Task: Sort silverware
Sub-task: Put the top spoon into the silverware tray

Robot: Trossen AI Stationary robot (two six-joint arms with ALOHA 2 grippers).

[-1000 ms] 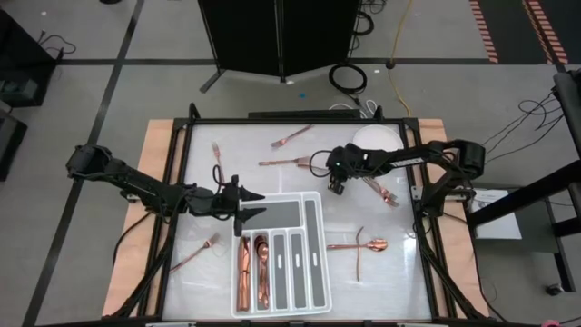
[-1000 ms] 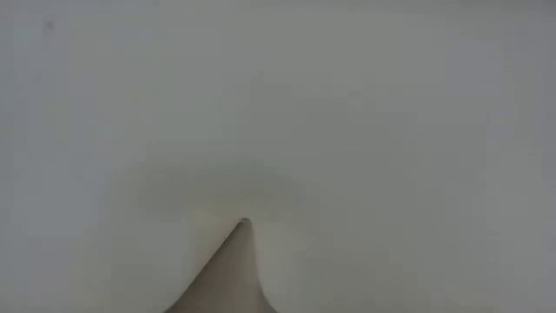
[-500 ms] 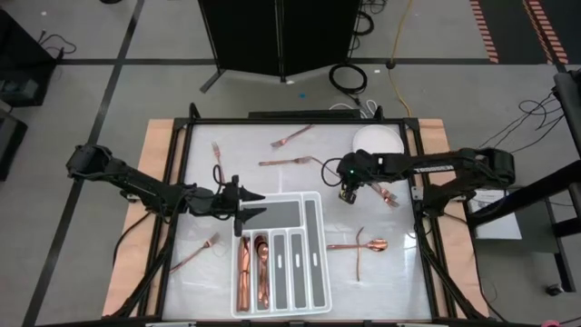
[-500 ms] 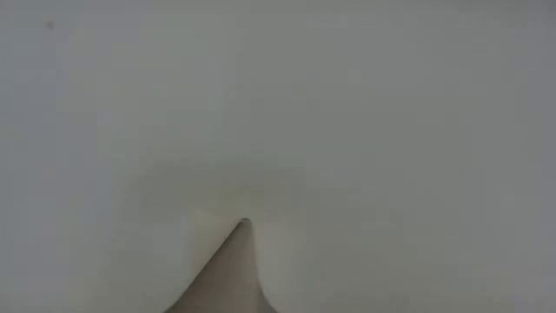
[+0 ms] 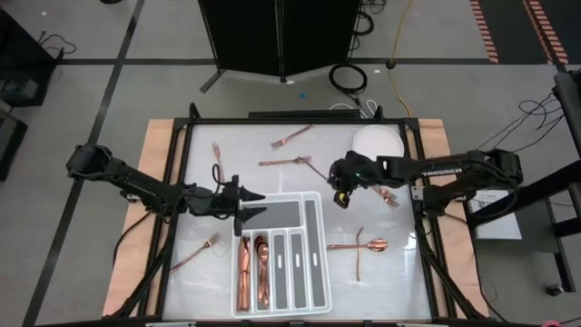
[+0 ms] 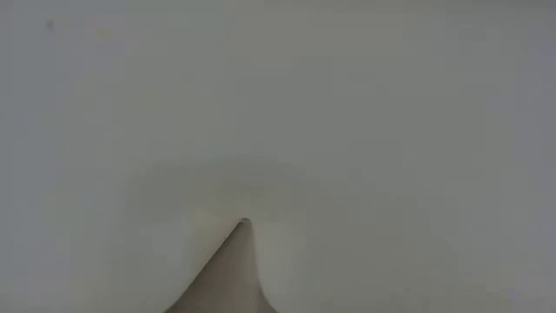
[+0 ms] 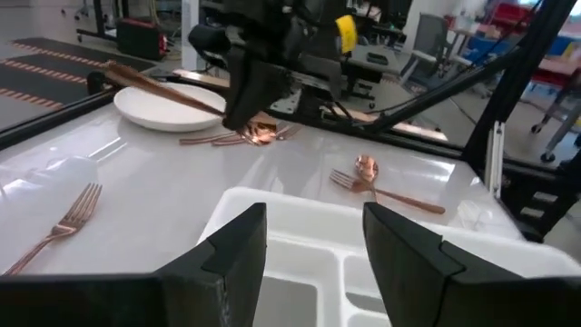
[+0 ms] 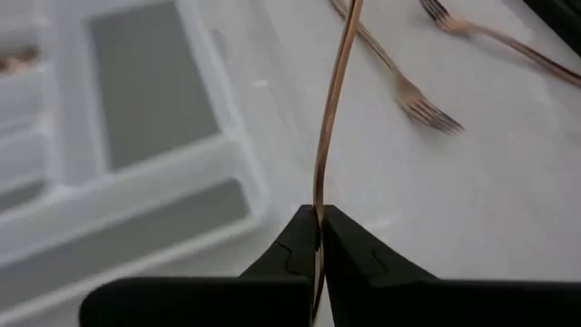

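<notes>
Right gripper [image 8: 318,238] clenched on a thin copper utensil [image 8: 332,109], pinched edge-on between the fingertips near one end, the long shaft running away ahead of the gripper; whether it is a fork, knife or spoon can't be told from here. In the high view the right gripper [image 5: 342,184] hangs above bare table, with the white divided tray [image 5: 315,272] off to its near-left and the round white plate [image 5: 378,139] just behind it. Left gripper [image 7: 313,250] released, fingers spread, hovering at the far-left corner of the tray. Several copper pieces [image 5: 252,268] already lie in the tray's leftmost slots; loose ones remain: a fork [image 8: 418,98] on the table ahead of the right gripper, a crossed spoon and fork [image 5: 363,245] to the tray's right, a fork [image 5: 194,254] to the tray's left, more toward the far edge. Risks, as I judge them: the grip is narrow and near one end, so the long free shaft could pivot or slip out during the swing to the tray; a tilted piece could catch a divider wall and land across two slots; the left arm waits close to the tray, so a careless approach path could crowd it. Low view shows only blurry grey and a brownish pointed shape, no help
</notes>
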